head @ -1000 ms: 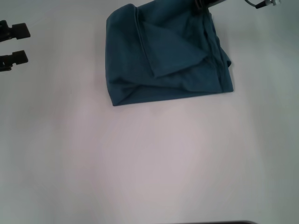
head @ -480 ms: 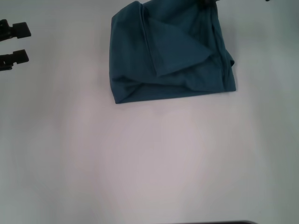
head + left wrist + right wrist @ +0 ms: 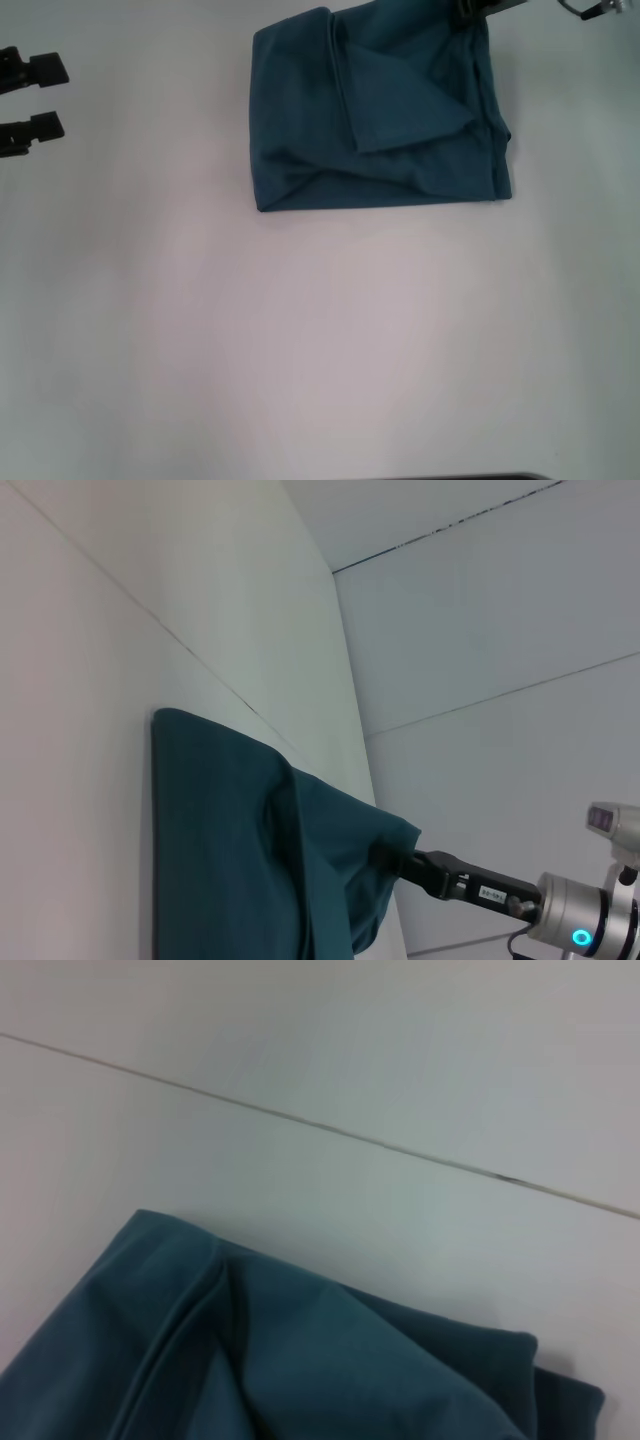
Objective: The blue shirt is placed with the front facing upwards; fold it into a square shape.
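The blue shirt (image 3: 380, 120) lies folded into a rough rectangle at the far side of the white table, with a triangular flap on top. My right gripper (image 3: 468, 10) is at its far right corner, at the top edge of the head view. In the left wrist view that gripper (image 3: 397, 861) is shut on a raised peak of the shirt (image 3: 230, 850). The right wrist view shows bunched teal cloth (image 3: 300, 1360) close below and bare white surface above it. My left gripper (image 3: 30, 98) stands open at the table's left edge, well apart from the shirt.
The white table (image 3: 300, 350) stretches bare in front of the shirt. Its far edge meets a pale wall just behind the cloth (image 3: 330, 1130). A dark strip shows at the near edge (image 3: 460, 477).
The shirt has slid to the right and slightly away, pulled by the right gripper at its far corner. The left gripper has stayed in place.
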`<state>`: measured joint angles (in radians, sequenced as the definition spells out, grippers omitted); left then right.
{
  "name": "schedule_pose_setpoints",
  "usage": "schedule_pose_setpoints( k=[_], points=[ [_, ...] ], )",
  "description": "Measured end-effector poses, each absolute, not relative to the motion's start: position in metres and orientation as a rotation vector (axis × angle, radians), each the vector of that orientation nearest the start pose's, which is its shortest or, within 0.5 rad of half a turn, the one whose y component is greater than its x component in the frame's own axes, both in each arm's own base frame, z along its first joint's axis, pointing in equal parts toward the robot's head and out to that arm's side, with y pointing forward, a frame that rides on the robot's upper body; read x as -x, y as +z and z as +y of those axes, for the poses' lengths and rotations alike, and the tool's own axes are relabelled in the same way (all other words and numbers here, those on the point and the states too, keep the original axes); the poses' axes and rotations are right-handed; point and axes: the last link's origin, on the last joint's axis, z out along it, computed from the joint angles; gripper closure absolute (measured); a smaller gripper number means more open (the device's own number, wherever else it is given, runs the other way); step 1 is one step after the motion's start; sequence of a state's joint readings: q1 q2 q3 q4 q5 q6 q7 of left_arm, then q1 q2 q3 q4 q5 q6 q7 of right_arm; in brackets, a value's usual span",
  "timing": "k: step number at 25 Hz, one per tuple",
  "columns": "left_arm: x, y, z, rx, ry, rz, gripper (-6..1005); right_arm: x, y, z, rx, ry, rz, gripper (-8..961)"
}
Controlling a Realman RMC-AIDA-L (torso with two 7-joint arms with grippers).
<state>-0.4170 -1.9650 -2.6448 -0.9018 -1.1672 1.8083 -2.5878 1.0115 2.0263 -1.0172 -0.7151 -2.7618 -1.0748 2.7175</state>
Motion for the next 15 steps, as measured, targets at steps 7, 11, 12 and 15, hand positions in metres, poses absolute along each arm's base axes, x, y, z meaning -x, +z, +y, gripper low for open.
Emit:
schedule_pose_setpoints(
  k=[7,11,12,15],
  points=[
    [0.29,0.109,0.307,2.095,-0.977,-2.025,94,-0.178,0.006,0.474,2.163,-0.229,1.121,849],
    [0.289,0.109,0.308,2.097,-0.977,-2.024,94,-0.184,0.01,0.479,2.093,-0.256,1.077,815],
    [0.289,0.109,0.308,2.097,-0.976,-2.024,94,-0.185,0.011,0.48,2.081,-0.256,1.067,800],
    [0.289,0.108,0.308,2.098,-0.977,-2.024,94,-0.185,0.013,0.483,2.066,-0.242,1.049,753]
  ],
)
